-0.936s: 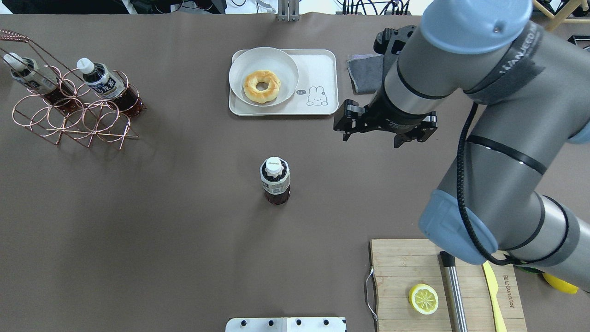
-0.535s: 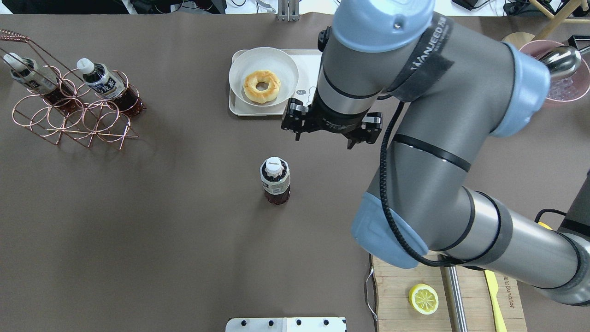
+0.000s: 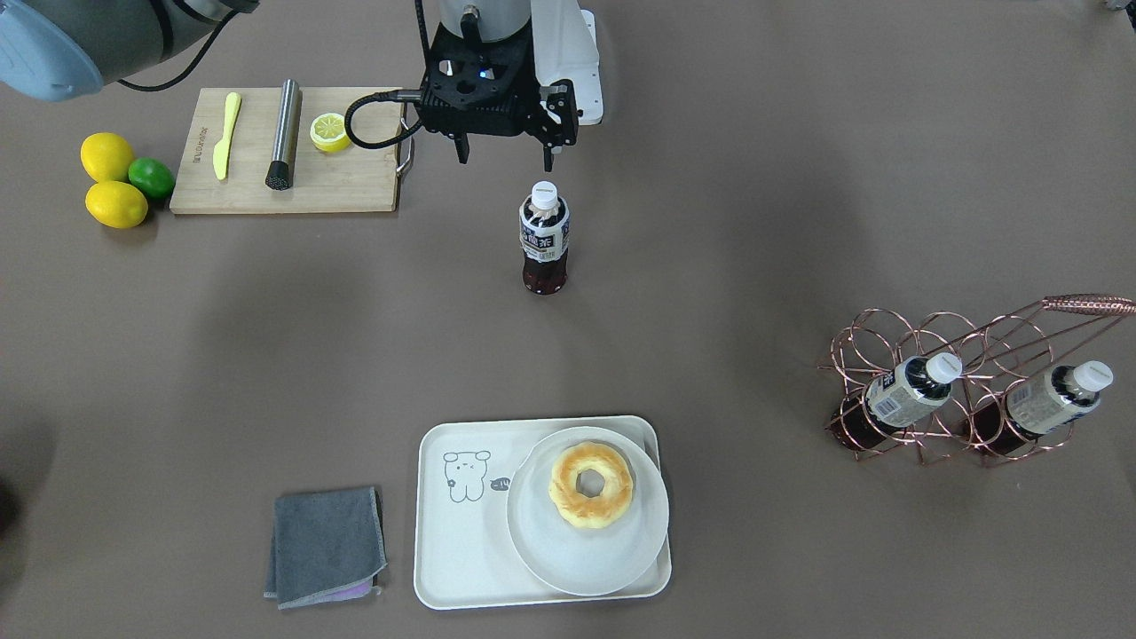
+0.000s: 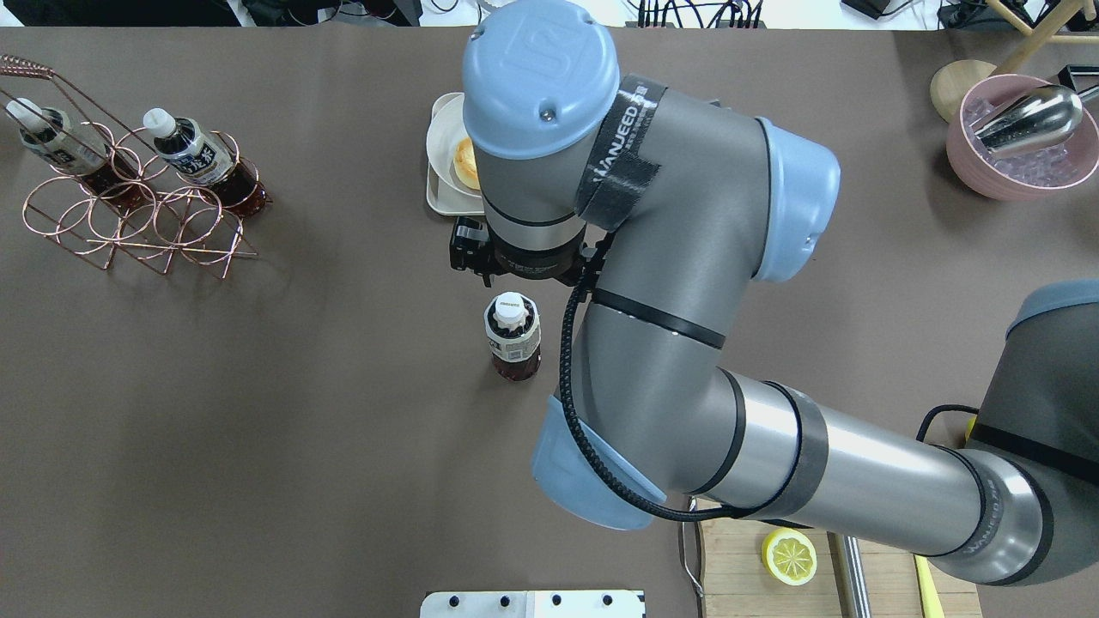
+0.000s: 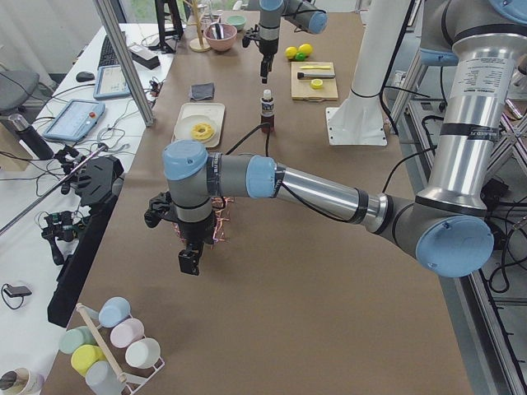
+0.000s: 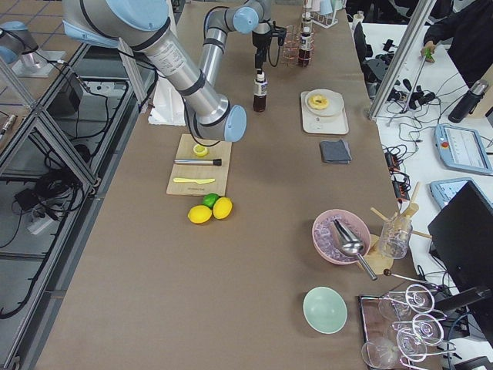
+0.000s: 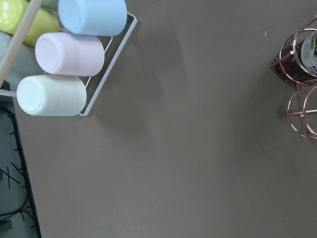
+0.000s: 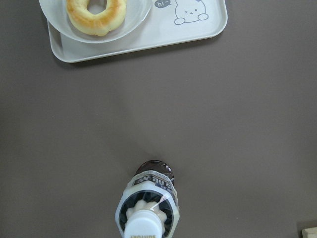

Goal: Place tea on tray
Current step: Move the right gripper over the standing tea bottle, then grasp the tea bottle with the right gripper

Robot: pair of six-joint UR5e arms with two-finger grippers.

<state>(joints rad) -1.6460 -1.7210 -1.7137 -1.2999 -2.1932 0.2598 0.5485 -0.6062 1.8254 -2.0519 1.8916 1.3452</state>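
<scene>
**Approach phase: right arm poised over the standing tea**

Front-facing view: the right gripper (image 3: 505,160) hangs with its fingers spread and empty, near the tea (image 3: 543,238) and higher than its cap. The tea stands upright on the table, well apart from the tray (image 3: 453,550). A plate (image 3: 577,564) with a doughnut (image 3: 590,485) fills one end of the tray; the bear end is bare.

Overhead view: the wrist hides the jaws.

Left-end view: the left gripper (image 5: 189,259) hovers far off, and whether it is parted cannot be told.

Right wrist view: the bottle cap sits at the lower edge.

Judged step: reaching, with no grasp made yet. The next move calls for centring, descending astride the bottle, closing, then carrying it to the bare end.

Surface: a matte brown cover (image 3: 266,337). Around it stand aluminium framing and operators' desks.
</scene>
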